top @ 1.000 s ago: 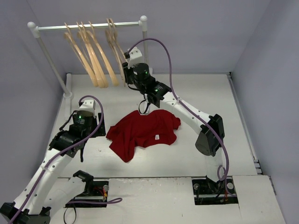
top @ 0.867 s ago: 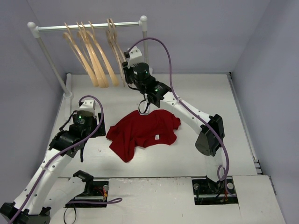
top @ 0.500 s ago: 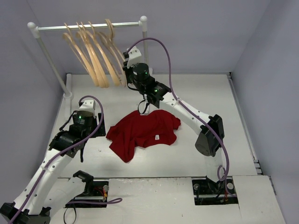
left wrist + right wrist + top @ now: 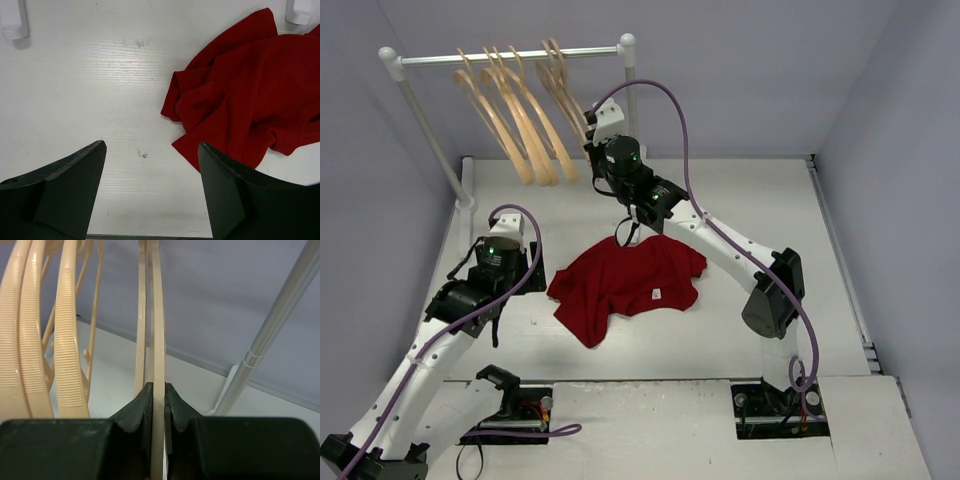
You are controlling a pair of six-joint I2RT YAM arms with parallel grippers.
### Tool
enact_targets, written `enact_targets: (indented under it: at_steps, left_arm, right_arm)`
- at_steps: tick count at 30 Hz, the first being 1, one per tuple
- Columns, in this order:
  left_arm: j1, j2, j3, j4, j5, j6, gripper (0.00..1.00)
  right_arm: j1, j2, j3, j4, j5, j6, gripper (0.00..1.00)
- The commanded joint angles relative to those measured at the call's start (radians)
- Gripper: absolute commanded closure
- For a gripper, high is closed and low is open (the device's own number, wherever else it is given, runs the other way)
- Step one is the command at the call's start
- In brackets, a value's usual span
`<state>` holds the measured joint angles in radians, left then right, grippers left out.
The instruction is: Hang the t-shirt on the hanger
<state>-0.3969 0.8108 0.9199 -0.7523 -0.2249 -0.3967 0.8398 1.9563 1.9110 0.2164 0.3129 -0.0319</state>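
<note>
The right claw (image 4: 158, 390) is pressed together on one thin arm of a hanger (image 4: 158, 315), the rightmost of those hanging on the rail (image 4: 510, 55). The pinched arm runs straight away from the fingers, up toward the rail. Its hook cannot be seen from the wrist, so freeing it likely means lifting along that line. The other hangers (image 4: 45, 330) hang just beside it on the left.

The t-shirt (image 4: 630, 280) lies crumpled on the table (image 4: 770, 220), below and nearer than the right claw, between the two arms. The left claw (image 4: 151, 146) hovers spread wide with nothing in it. The shirt lies ahead and to its right.
</note>
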Motion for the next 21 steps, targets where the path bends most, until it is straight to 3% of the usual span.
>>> enact_targets:
  at_steps: [1, 10, 21]
  left_arm:
    - [0.009, 0.01, 0.019, 0.042, 0.002, -0.007, 0.3]
    - [0.009, 0.014, 0.018, 0.043, 0.004, -0.007, 0.3]
    - [-0.003, 0.047, 0.01, 0.085, 0.18, -0.05, 0.3]
  right_arm:
    - [0.008, -0.159, -0.024, 0.156, 0.048, -0.017, 1.0]
    - [0.007, -0.23, -0.108, 0.179, 0.052, -0.026, 1.0]
    - [0.007, -0.536, -0.559, 0.205, 0.031, 0.01, 1.0]
